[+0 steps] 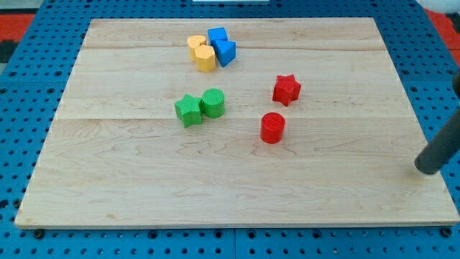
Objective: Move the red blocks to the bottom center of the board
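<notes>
— Where is my tip (425,171) sitting right now?

— It is resting near the board's (108,194) right edge, toward the bottom right corner, well apart from every block. There are no fingers on this rig, just the bare rod, so nothing is being held.

— And the reds?

— The red star (286,89) and the red cylinder (272,127) are lying right of the board's middle, near each other but apart. Neither is sitting at the bottom edge's middle yet.

— So which step is this?

— I'd say it is lining up an approach; no push is under way.

— What is the next move asking for?

— Probably getting behind the red star on its top-right side, then driving it down and leftward. The rod is cut off at the frame's edge, so I'm hedging on its exact heading.
</notes>
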Available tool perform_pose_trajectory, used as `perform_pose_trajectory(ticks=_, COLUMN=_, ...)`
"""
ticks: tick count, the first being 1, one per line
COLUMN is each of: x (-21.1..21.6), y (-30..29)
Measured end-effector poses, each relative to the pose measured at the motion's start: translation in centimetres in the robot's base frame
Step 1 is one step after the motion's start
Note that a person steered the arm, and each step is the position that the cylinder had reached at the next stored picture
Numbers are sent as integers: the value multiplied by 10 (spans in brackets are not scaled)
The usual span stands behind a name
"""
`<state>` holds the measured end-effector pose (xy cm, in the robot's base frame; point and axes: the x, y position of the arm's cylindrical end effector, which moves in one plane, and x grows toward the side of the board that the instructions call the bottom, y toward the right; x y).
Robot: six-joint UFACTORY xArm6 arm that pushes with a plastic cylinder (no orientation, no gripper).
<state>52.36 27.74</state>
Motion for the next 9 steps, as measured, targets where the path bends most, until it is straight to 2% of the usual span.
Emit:
perform_pose_trajectory(ticks=1, x=-61, y=-53)
perform_pose_trajectory(ticks=2, x=-69, y=-78)
perform_pose_trajectory(ticks=3, x=-42, y=-136)
perform_pose_trajectory(ticks=4, x=-82, y=-145)
perform_pose_trajectory(ticks=6, x=-68, y=-242)
perform_pose_trajectory(ticks=7, x=-36, y=-227)
perform_pose_trajectory(ticks=8, x=-26, y=-304)
perform_pose_trajectory(ticks=9, x=-23, y=-271)
